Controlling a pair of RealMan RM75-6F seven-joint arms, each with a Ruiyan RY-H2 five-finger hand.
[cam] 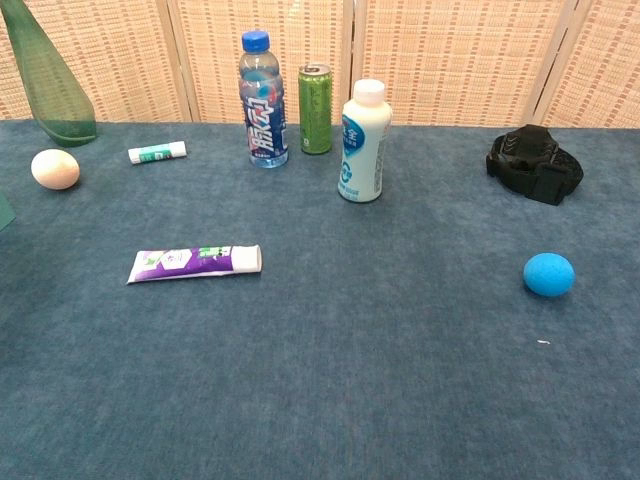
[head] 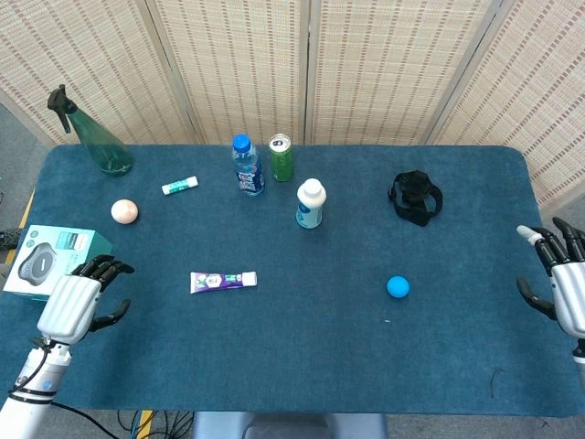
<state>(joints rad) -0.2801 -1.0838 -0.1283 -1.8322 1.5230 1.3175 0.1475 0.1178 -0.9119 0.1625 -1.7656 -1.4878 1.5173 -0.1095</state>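
Note:
In the head view my left hand (head: 80,300) hovers over the table's near left part, fingers apart and holding nothing, right beside a teal and white box (head: 53,259). A purple and white toothpaste tube (head: 222,280) (cam: 194,263) lies to its right. My right hand (head: 564,283) is at the table's right edge, fingers spread and empty. A blue ball (head: 397,286) (cam: 549,274) lies to its left. Neither hand shows in the chest view.
On the blue cloth table (head: 311,366) stand a blue water bottle (head: 247,165), a green can (head: 281,156) and a white bottle (head: 310,203). A green spray bottle (head: 94,137), a small white tube (head: 179,186), an egg-like ball (head: 123,211) and a black strap bundle (head: 416,197) lie around.

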